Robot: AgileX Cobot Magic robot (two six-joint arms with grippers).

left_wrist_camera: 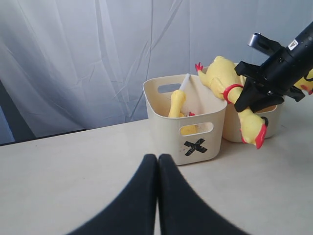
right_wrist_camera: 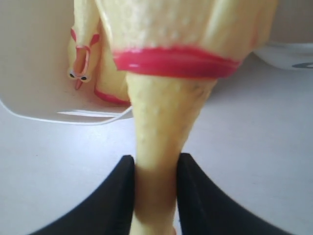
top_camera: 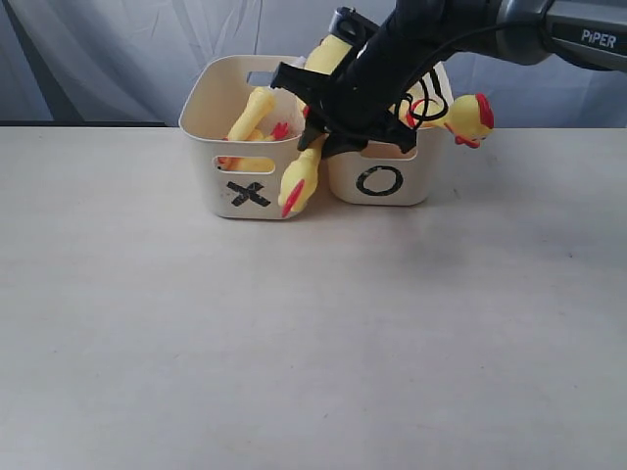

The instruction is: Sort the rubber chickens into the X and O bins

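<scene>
1. The right tool (right_wrist_camera: pixel 155 169) is clamped on the neck of the held chicken (top_camera: pixel 300 184), just past its red neck band (right_wrist_camera: pixel 176 61); jaws are apart only by the neck's thickness.
2. The held chicken hangs head-down in front of the seam btw the X bin (top_camera: pixel 208 147) and the O bin (top_camera: pixel 416 186); its head is outside both walls and above the table (top_camera: pixel 313 343); body and feet are up over the X bin's back corner by the seam.
3. The left tool (left_wrist_camera: pixel 157 196) is fully closed w/ nothing in it; it sits high above the table, well apart from the bins.
4. A second chicken (top_camera: pixel 252 116) lies inside the X bin; a third chicken (top_camera: pixel 470 117) is at the O bin w/ its head over the outer rim.
5. Risk: letting go here prob lands it outside; the head is past the rims, so its weight could tip it onto the table or leave it straddling both bins.
6. Risk: the neck is soft and tapered; a fast swing could let it slide thru the grip.
7. Risk: the arm is close over both rims; a sideways move could shove the light bins or knock the third chicken off its rim.
8. Can't tell which bin it's meant for; a wrong-bin drop is possible.
</scene>
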